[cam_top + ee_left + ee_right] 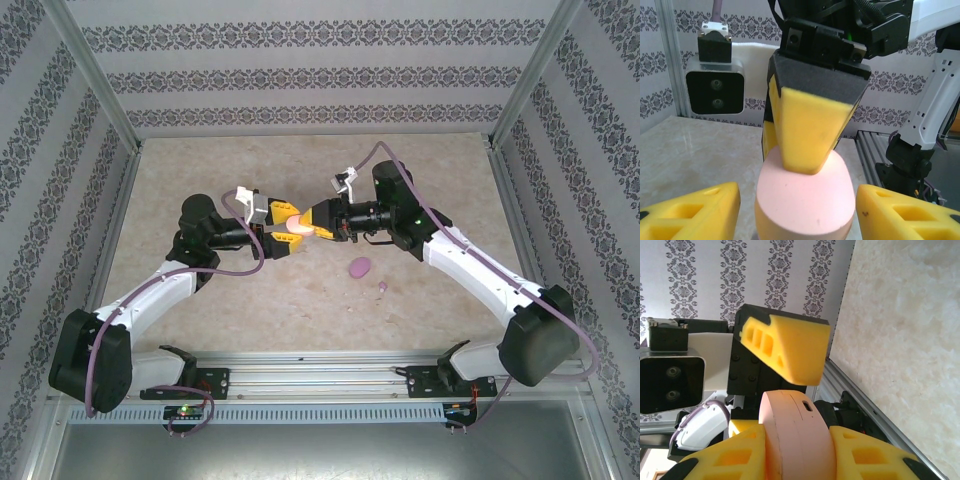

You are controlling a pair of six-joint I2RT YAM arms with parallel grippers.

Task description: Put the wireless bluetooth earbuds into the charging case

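A pink oval charging case [296, 229], lid closed, hangs above the table's middle. My right gripper [797, 450] is shut on its two flat faces [795, 430]; one of its yellow fingers [807, 130] presses on the upper face. My left gripper [797, 200] straddles the case [805, 205] from the opposite side. Its jaws are open, and a sliver of table shows between the left finger and the case. One left finger [790, 350] hovers just above the case's rim. A tiny purple earbud [382, 287] lies on the table to the right.
A purple oval case [359, 267] lies on the marble table [200, 170] just left of the purple bud, below the right arm. Patterned walls close in the table on three sides, and a metal rail [320, 375] runs along the near edge.
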